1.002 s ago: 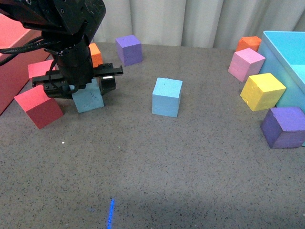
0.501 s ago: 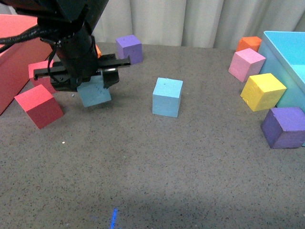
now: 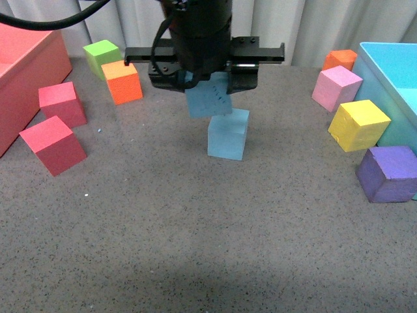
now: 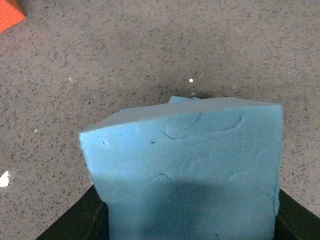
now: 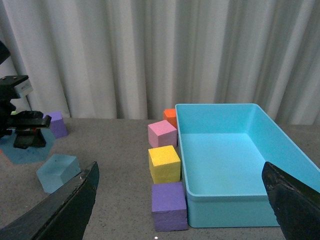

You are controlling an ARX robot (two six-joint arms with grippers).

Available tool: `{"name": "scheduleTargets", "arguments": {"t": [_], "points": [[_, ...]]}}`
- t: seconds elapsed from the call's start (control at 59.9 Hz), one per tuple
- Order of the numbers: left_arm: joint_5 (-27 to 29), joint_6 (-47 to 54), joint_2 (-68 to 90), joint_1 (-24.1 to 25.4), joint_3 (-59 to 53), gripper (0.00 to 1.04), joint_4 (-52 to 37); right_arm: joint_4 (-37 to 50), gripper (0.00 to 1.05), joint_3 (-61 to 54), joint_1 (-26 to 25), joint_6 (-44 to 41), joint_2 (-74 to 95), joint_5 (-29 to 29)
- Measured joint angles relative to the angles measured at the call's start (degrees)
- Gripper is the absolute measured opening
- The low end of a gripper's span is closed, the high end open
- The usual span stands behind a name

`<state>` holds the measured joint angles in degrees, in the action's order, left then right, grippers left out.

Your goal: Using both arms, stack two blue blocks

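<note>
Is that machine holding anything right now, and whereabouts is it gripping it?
The left pincer holds a tilted blue block by two opposite sides, near its top. The right pincer is open and holds nothing.

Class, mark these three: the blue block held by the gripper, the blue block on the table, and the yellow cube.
held blue block (image 3: 208,101), front view, its front face.
blue block on the table (image 3: 227,137), front view, its front face.
yellow cube (image 3: 359,125), front view, its middle.

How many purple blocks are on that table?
2. The near purple block sits beside the blue bin, next to the yellow block. The far purple block is by the curtain, behind the arm in the front view. Others may be hidden.
</note>
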<state>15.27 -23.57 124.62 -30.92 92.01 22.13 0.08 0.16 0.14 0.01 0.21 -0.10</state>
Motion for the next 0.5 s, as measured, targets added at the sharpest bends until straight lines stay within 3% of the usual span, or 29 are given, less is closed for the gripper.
{"name": "scheduleTargets", "arguments": {"t": [0.501], "points": [[1.38,4.11,7.89,-2.75,8.87,0.52,3.89,0.0,0.95,0.0,0.0,0.0,0.0,0.0]]}}
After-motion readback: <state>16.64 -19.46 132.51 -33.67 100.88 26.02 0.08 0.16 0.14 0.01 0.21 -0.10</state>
